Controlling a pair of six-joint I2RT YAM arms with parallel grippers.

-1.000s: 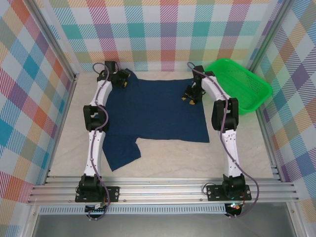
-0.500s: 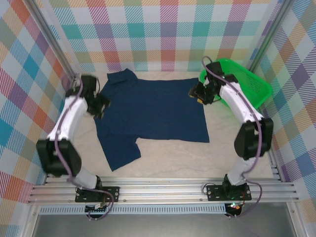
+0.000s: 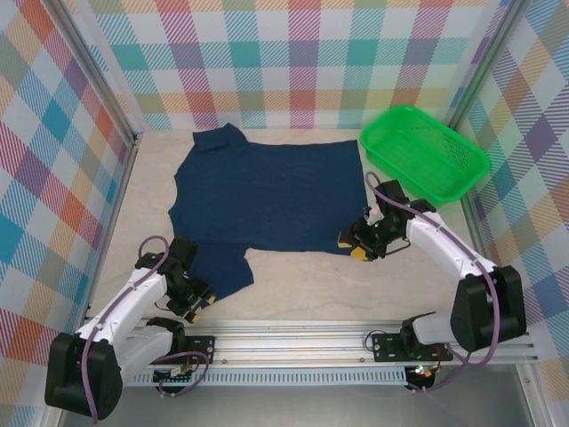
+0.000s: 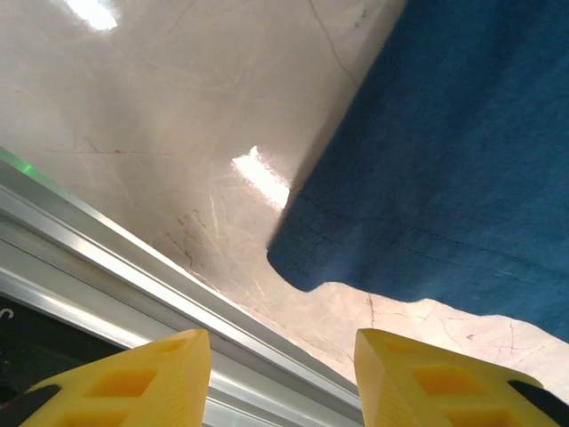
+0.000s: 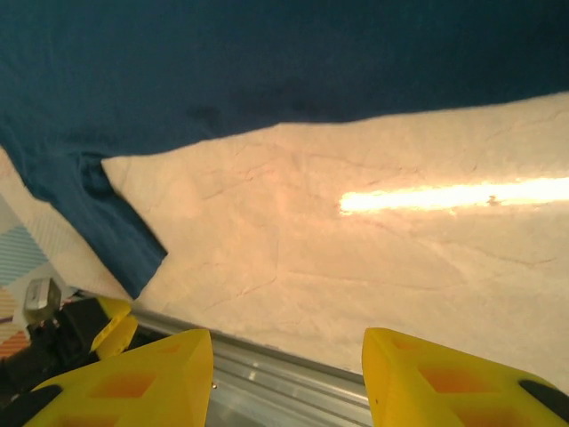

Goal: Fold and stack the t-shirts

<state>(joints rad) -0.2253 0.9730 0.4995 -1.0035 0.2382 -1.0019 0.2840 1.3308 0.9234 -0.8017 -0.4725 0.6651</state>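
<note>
Navy cloth t-shirt (image 3: 276,196) lies spread flat on the table (image 3: 311,285). Left end effector (image 3: 197,302) sits beside the near sleeve's hem, fingers spread, the cloth just ahead of them. Right end effector (image 3: 356,245) sits at the near right hem corner, fingers spread.

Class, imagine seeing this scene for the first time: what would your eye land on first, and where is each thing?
A dark navy t-shirt lies spread flat in the middle, against bright checked walls. A vivid green basket sits at the far right corner. Both yellow-fingered grippers are open near the shirt's near edge: left gripper by the sleeve, right gripper by the hem corner.
</note>
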